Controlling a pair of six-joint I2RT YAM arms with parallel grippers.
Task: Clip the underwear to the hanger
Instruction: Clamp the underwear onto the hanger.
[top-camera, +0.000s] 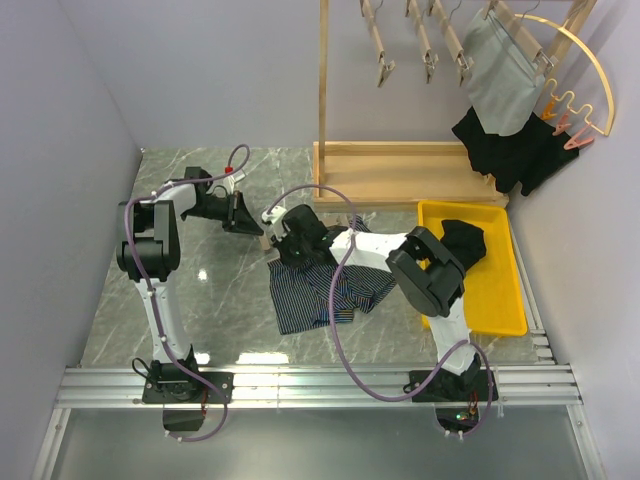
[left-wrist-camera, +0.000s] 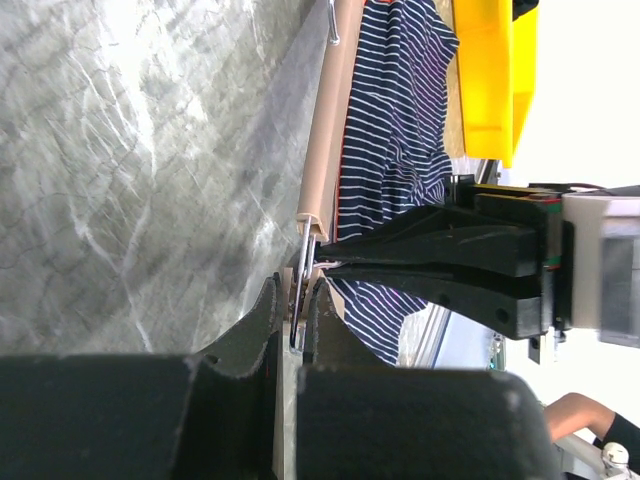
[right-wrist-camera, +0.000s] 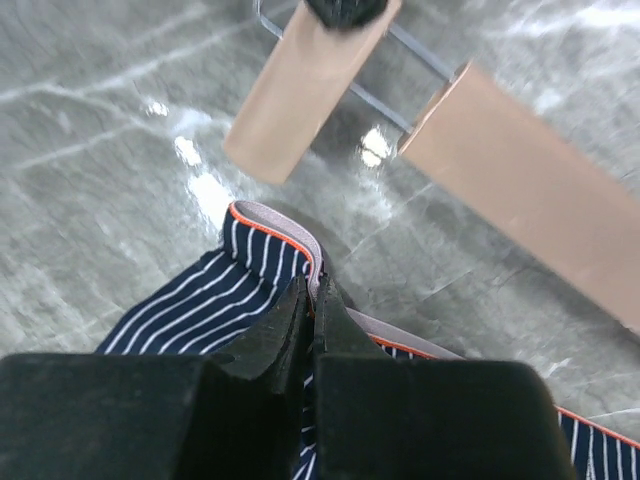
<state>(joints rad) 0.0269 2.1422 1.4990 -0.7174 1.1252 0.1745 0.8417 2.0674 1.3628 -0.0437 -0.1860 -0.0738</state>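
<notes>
While a wooden rack stands at the back of the marble table, with grey shorts and a black garment hung on it, a yellow tray to the right holds another dark piece. The right arm and its purple cable lie across the underwear, hiding its middle. It is navy with white stripes and lies rumpled on the table between the arms. The right gripper pinches its grey, orange-edged waistband. Just beside it lies the wooden hanger, and the left gripper is clamped on its clip.
</notes>
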